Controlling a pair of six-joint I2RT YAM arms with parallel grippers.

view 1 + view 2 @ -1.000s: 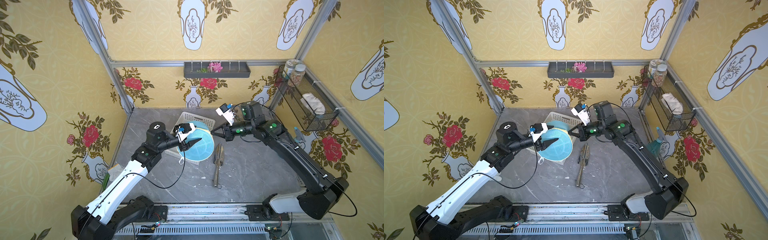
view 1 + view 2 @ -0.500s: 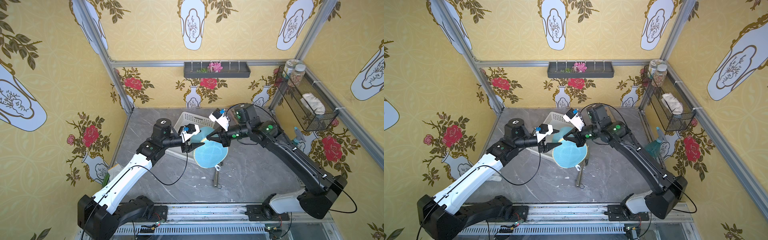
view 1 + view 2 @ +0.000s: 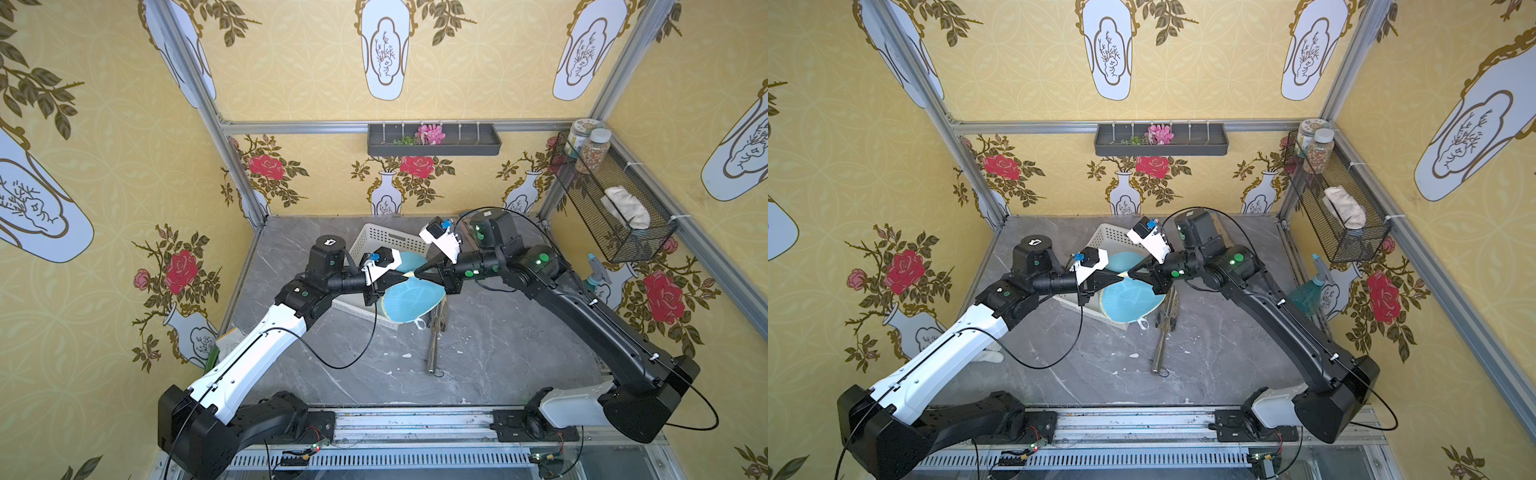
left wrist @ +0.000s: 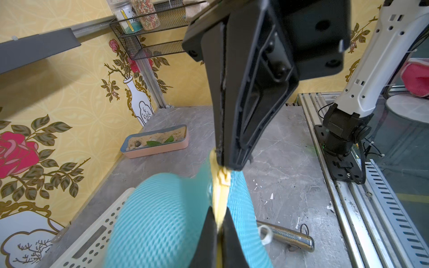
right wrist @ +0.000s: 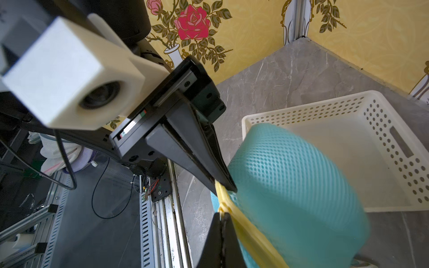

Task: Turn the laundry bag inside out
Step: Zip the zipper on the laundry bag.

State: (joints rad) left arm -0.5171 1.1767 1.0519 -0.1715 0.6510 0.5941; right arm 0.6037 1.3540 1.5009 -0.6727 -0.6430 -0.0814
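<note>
Both arms stretch inward from opposite sides, tips almost meeting, the left gripper (image 3: 404, 275) and right gripper (image 3: 417, 274) each pinching the pale yellow trim of the soft light-blue mesh laundry bag (image 3: 409, 297), which hangs over the white perforated plastic basket's (image 3: 386, 237) near edge.

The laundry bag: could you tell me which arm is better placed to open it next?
Probably the right: the right gripper is shut on the yellow trim beside the zipper slider; the left gripper anchors the laundry bag farther along.
</note>
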